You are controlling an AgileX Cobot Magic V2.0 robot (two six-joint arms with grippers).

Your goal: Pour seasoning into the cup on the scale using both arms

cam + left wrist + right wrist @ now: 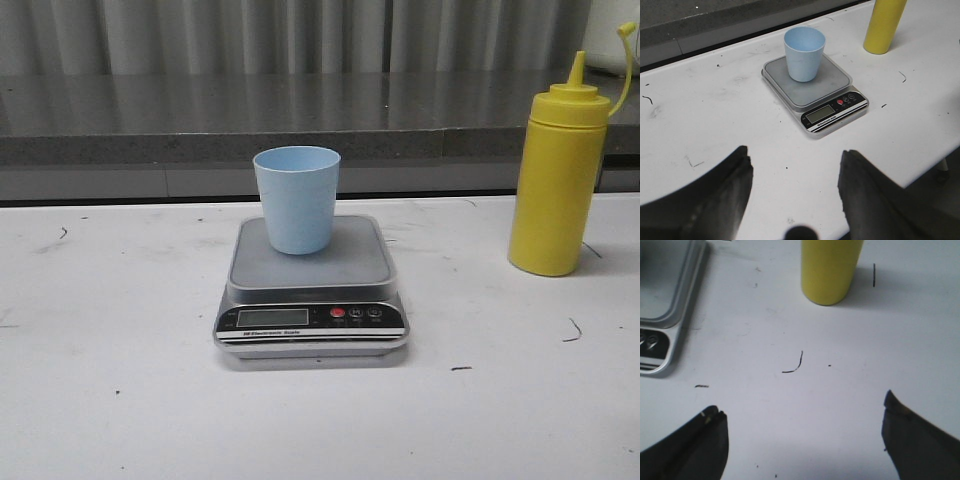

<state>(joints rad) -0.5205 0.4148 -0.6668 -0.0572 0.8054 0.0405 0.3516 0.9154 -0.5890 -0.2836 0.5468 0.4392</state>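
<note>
Black left end effector (795, 185) – spread, right end effector (802, 435) – spread

Pale blue cup (297, 198) upright on scale (311, 290); yellow seasoning (558, 181) stands right.

Left tool (795, 185), right tool (802, 437) agape

Almost nothing here can be read. The scale (311, 285) has a thin strip of small lettering on its black front panel, just under the LCD display (272, 317), and though the print is small, the words "Electronic Scale" can be made out. The display itself looks blank, showing no digits. Its three buttons (355, 313) carry tiny captions that are illegible. The yellow squeeze bottle (558, 178) and the pale blue cup (297, 198) bear no label or printing.
</note>
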